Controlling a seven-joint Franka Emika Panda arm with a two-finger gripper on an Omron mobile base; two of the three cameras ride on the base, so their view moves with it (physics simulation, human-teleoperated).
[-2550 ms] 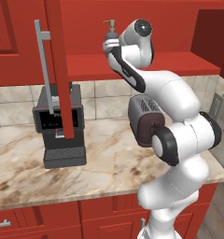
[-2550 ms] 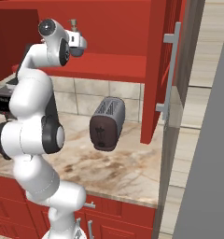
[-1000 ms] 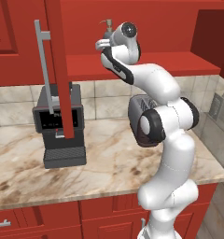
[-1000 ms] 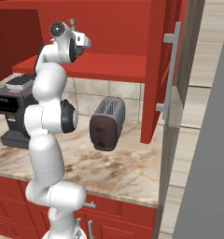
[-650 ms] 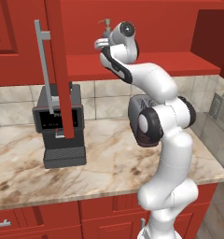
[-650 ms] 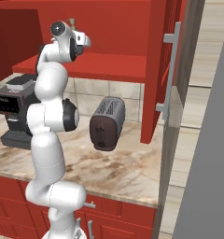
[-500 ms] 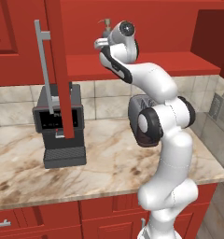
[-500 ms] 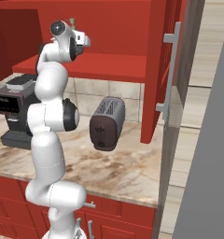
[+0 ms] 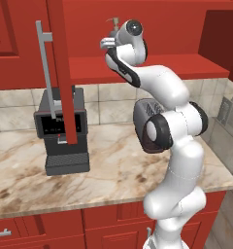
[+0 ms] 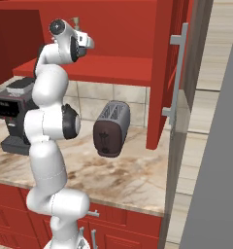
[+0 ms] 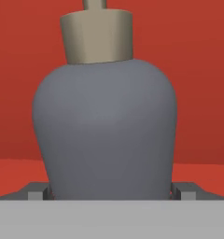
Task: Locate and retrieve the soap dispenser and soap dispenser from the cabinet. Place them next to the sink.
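A dark grey, round-shouldered soap dispenser with a tan pump stands on the red shelf of the open cabinet. In the hand view it is very close, and my gripper is open with one fingertip tight against each side of its base. From the left base view, the tan pump pokes up just behind my gripper. The right base view has the pump above my gripper. The cabinet door hangs open with its grey bar handle. The sink is out of view.
A black coffee machine sits on the marble counter under the open door. A dark toaster stands under the shelf, right of the arm. The other door juts out at the right, beside a tall grey panel.
The arm has straightened up and the hand has pushed further into the cabinet, closing in on the dark grey bottle. Over the last half second it has hardly moved.
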